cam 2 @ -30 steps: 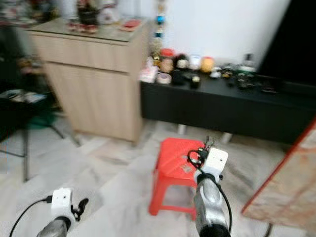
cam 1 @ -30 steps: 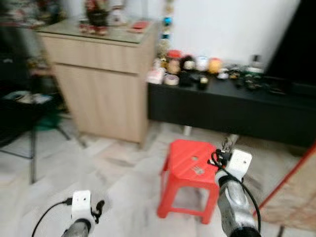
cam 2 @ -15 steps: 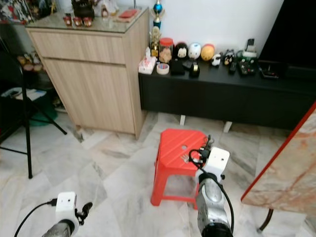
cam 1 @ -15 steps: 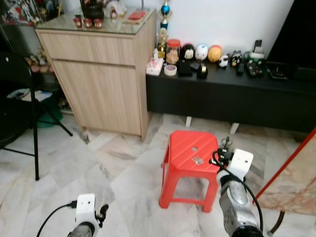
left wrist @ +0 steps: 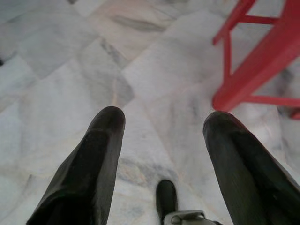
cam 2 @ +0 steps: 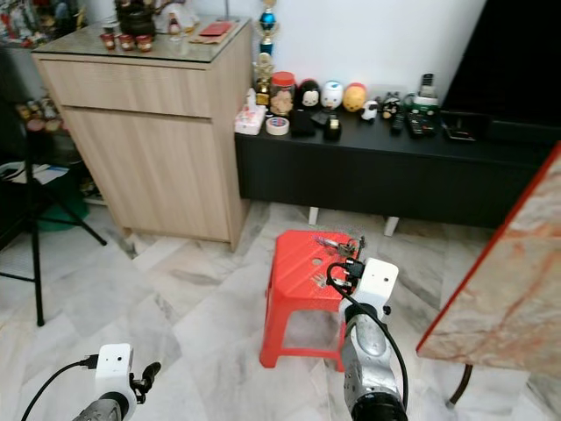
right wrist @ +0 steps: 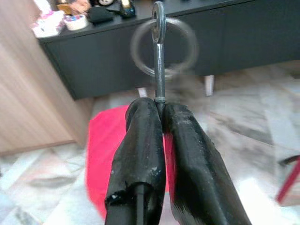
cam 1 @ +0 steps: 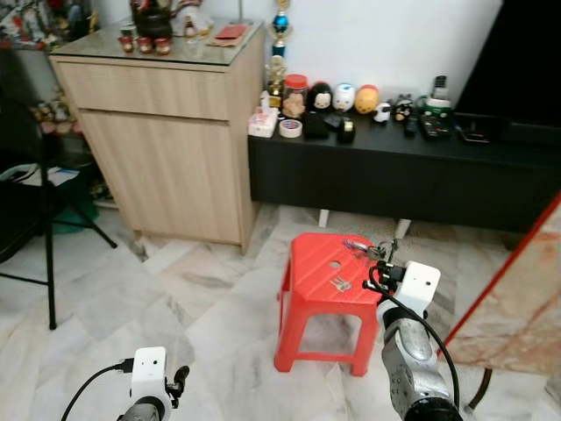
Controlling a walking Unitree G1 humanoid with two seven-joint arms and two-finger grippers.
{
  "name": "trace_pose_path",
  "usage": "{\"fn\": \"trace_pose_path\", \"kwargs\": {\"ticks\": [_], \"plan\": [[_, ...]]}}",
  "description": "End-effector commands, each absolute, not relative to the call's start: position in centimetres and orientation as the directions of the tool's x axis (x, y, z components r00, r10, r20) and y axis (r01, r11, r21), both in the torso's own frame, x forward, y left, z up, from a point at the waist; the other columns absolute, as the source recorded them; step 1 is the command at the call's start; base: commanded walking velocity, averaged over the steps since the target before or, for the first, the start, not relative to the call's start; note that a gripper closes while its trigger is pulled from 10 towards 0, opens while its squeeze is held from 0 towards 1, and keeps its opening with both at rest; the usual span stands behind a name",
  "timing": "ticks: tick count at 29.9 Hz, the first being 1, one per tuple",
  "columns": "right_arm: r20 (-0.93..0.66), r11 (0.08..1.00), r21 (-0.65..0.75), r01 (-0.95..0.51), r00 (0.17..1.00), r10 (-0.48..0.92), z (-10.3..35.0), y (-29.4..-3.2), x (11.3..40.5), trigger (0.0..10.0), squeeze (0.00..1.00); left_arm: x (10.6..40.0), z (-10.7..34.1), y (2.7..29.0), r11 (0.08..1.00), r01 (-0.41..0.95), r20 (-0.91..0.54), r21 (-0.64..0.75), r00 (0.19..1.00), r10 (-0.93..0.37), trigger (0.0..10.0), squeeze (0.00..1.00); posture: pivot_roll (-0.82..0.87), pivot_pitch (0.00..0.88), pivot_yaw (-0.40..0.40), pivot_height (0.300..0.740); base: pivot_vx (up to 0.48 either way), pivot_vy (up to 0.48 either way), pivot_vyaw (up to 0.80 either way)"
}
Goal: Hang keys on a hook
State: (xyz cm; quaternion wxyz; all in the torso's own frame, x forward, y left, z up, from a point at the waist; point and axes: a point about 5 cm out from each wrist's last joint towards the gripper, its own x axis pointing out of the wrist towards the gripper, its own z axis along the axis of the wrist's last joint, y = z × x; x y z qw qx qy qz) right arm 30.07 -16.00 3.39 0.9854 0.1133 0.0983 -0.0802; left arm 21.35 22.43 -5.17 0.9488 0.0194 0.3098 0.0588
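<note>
The keys [right wrist: 159, 51] are pinched between the two closed fingers [right wrist: 140, 145] of the right gripper [right wrist: 160, 108]. A thin metal shank rises from between the fingertips, and a round key ring threads through the eye at its top. In the head views the keys [cam 2: 337, 246] appear as a small metal cluster at the tip of the right gripper [cam 2: 344, 263], raised above the far right corner of a red plastic stool [cam 1: 329, 272]. They do not touch the stool top. The stool stands on a pale marble floor [cam 1: 193, 298].

The left gripper [left wrist: 161, 126] hangs low over the floor, its two fingers [left wrist: 101, 154] spread wide apart and holding nothing. A leg of the red stool lies just beyond it.

Behind the stool runs a low black cabinet [cam 1: 394, 175] against a white wall. Its top carries a row of small figurines [cam 1: 342, 95], a roll of tape [cam 1: 290, 128] and remote controls [cam 1: 429, 123]. To the robot's left of it stands a taller light wooden cabinet [cam 1: 166, 140] with ornaments on its glass top. A black chair [cam 1: 35, 219] stands further left. A red-edged marble panel [cam 2: 508, 272] leans at the right.
</note>
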Motion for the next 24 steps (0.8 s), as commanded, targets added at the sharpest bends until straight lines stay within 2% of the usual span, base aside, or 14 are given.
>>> {"fn": "trace_pose_path", "kwargs": {"ticks": [1, 24], "plan": [[-0.197, 0.962, 0.211, 0.174, 0.971, -0.133, 3.65, -15.74, 30.26, 10.0, 0.0, 21.06, -5.33, 22.62, 0.992, -0.095, -0.596, 0.08, 0.794, 0.124, 10.0, 0.0, 0.03, 0.0, -0.054, 0.74, 0.0, -0.259, 0.0], [-0.195, 0.961, 0.212, 0.178, 0.971, -0.137, 3.61, -15.7, 30.38, 10.0, 0.0, 21.34, -5.23, 22.36, 0.994, -0.083, -0.592, 0.077, 0.798, 0.113, 10.0, 0.0, 0.03, 0.0, -0.051, 0.74, 0.0, -0.305, 0.0]]}}
